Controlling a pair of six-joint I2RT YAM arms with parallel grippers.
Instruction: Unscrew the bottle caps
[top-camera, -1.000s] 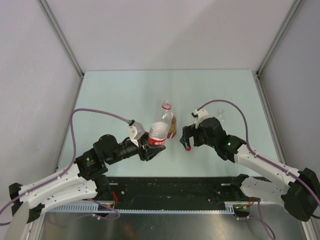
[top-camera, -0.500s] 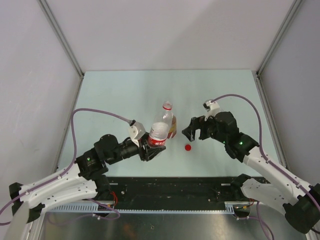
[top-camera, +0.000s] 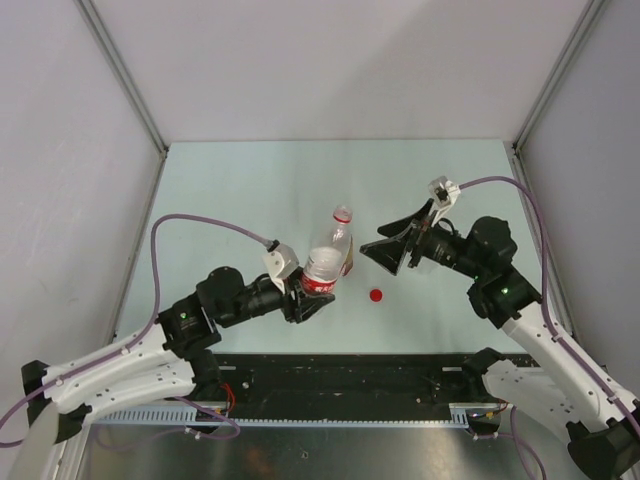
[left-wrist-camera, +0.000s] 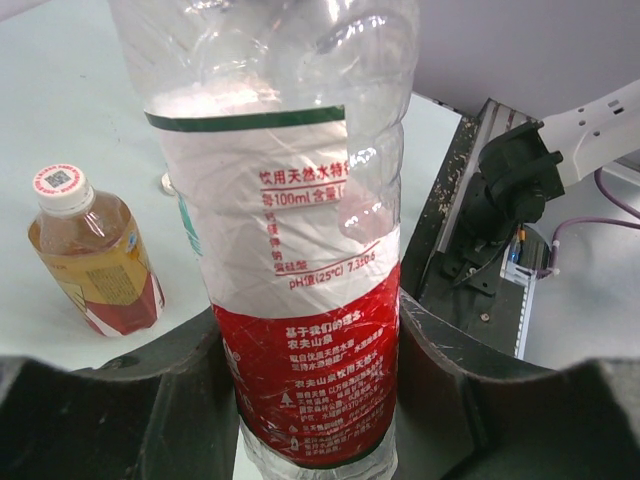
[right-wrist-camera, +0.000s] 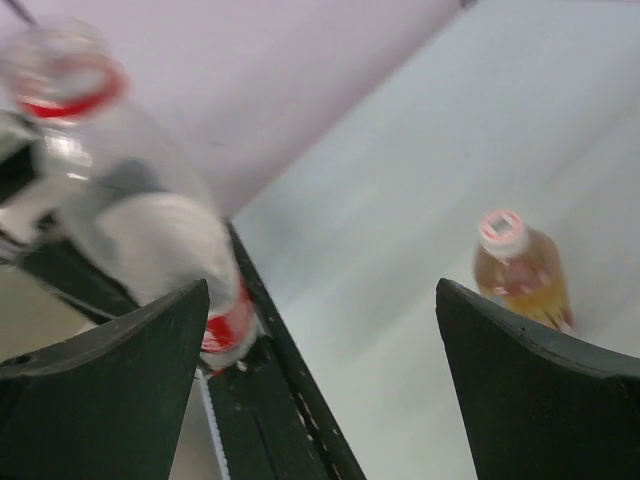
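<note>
Left claw (top-camera: 306, 296) grips labelled bottle (top-camera: 325, 258) — amber bottle (top-camera: 347, 264) mostly hidden behind.

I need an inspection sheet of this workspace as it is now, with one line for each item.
Surface: pale green tabletop, no spill visible.
Job's things: clear plastic bottle with red-and-white label, uncapped, held tilted; small red plastic cap lying on the tabletop; amber-liquid bottle upright, white cap still on.
Clutter: small pale disc, too small to identify.
Grippers: left pincer shut on the labelled bottle; right pincer open, empty.
Cables: purple cables loop from both wrists, hanging free.
Surroundings: plain grey walls, metal corner posts.
</note>
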